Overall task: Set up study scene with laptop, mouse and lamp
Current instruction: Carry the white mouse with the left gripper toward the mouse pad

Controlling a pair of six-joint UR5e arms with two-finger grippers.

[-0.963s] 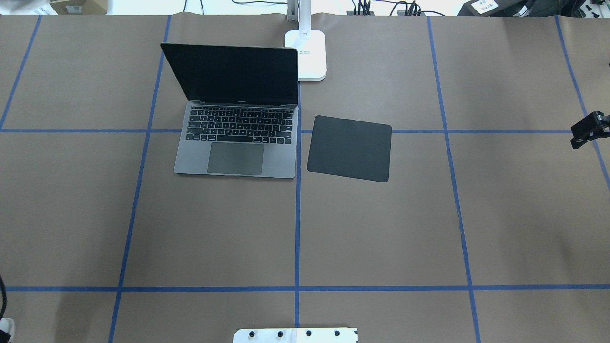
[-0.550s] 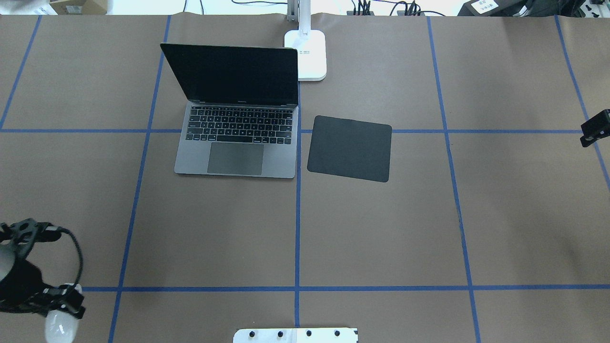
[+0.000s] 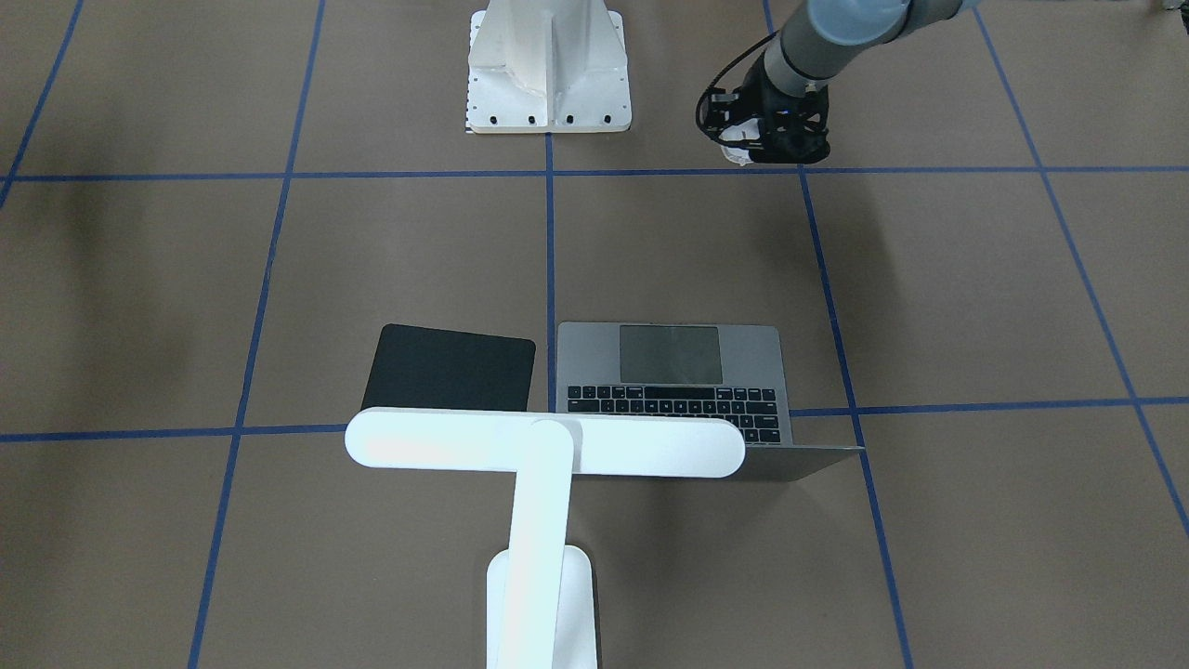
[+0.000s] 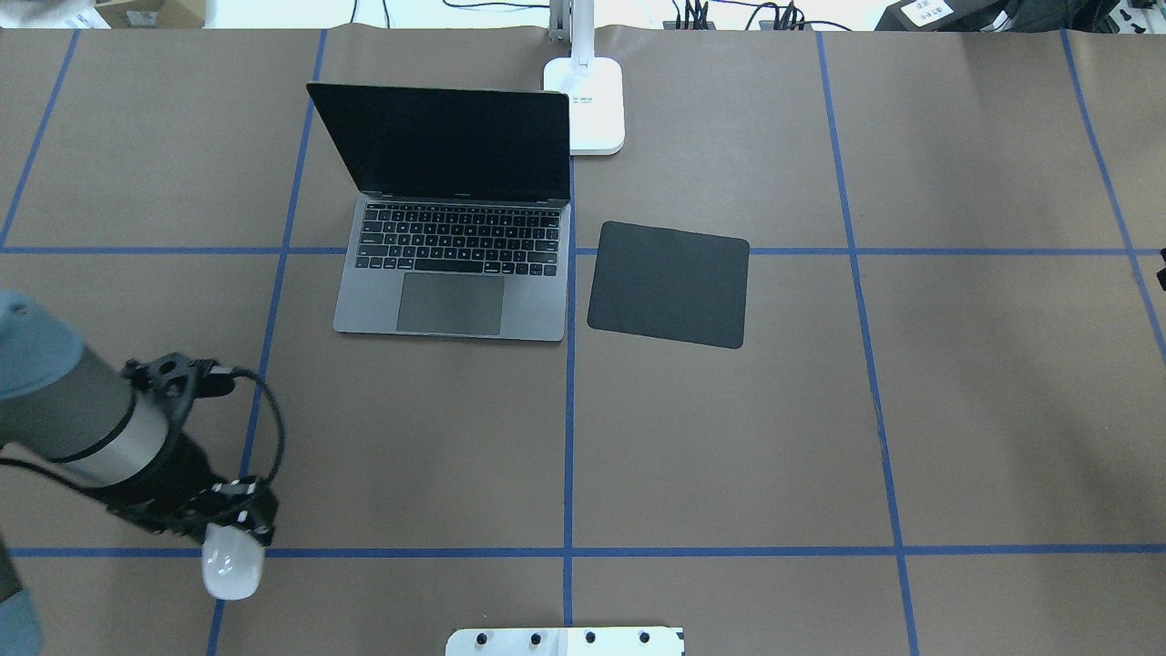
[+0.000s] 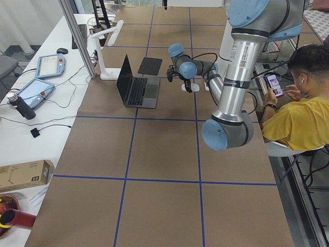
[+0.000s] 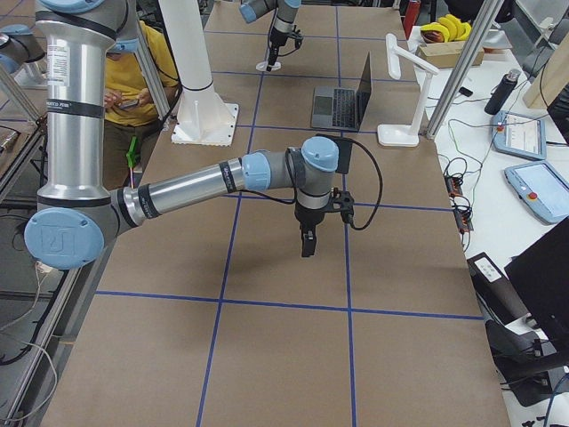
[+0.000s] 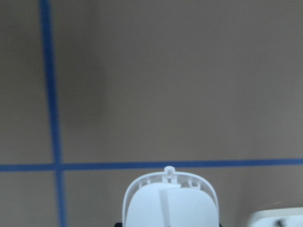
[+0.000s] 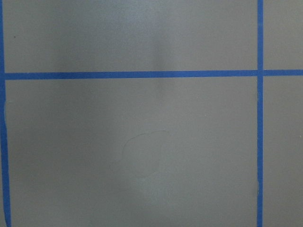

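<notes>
I am pinching the mouse (image 4: 233,569) in my left pincer (image 4: 232,530), its fingers pressed against the mouse's sides, and I am holding it over the near-left part of the table (image 4: 729,456), well apart from everything else. From my left wrist view the mouse is sticking out ahead of the fingers with brown paper and blue tape below it, so I am judging that it is hanging clear of the surface rather than resting on it. The laptop (image 4: 451,273) is sitting open toward the far side, left of the centre line, and the lamp (image 4: 592,109) is standing just beyond its far-right corner, its bar head reaching over the laptop's far edge. Those 2 things are looking set to me. A black mat (image 4: 669,284) is lying just beside the laptop on its right, bare, and I am reckoning that is where the mouse belongs, so 1 placement is remaining. My right pincer (image 6: 308,240) is hanging over open table far to the right; I cannot tell whether it is spread or pressed together.
</notes>
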